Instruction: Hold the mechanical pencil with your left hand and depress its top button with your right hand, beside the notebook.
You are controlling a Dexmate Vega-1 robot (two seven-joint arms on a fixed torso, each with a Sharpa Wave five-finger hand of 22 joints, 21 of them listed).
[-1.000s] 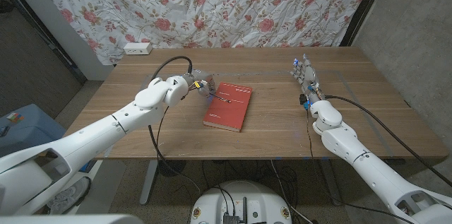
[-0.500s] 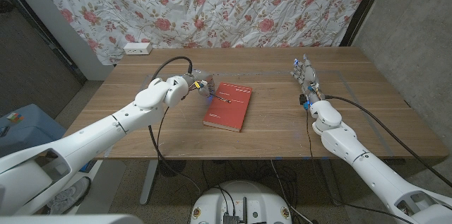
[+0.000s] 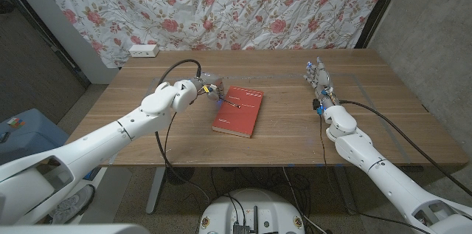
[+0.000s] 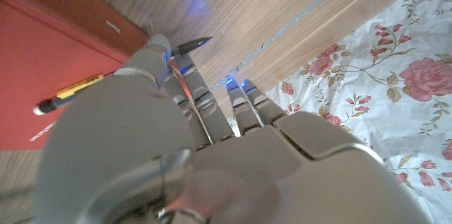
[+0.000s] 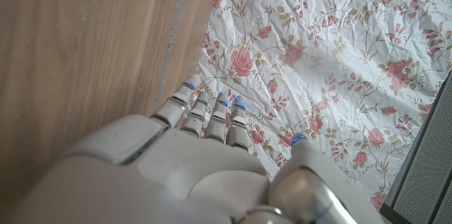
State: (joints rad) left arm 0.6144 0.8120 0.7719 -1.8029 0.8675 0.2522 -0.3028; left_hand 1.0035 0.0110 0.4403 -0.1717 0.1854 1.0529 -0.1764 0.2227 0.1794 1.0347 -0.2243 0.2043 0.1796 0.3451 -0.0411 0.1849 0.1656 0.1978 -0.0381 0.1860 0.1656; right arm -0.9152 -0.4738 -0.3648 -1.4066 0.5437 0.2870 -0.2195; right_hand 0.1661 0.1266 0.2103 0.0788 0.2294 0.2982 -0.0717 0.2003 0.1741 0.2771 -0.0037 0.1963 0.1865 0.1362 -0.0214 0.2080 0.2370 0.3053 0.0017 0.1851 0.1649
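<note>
Change: almost nothing had moved across the last second; your left hand (image 3: pixel 207 88) kept its place at the notebook's (image 3: pixel 238 111) far left corner, and your right hand (image 3: pixel 319 76) stayed far off near the bench's (image 3: pixel 287 127) right side.
Meaning for the task: you looked settled into the grasp, but the pressing step had not begun, since the right hand was well apart from the pencil.
Pencil: the mechanical pencil (image 4: pixel 116 78) was slim, with a dark pointed tip, a yellow section and a pale end; it lay partly over the red notebook (image 4: pixel 49 68), its tip over bare wood.
Left hand: your fingers (image 4: pixel 159 54) were curled around the pencil's middle, apparently pinching it, with the remaining fingers stretched toward the bench edge.
Right hand: you had it holding nothing, fingers (image 5: pixel 205 111) straight and close together, standing over bare wood.
Surroundings: a floral cloth (image 3: pixel 221 5) hung behind the bench, and a white power strip (image 3: pixel 144 51) sat at the far left corner.
</note>
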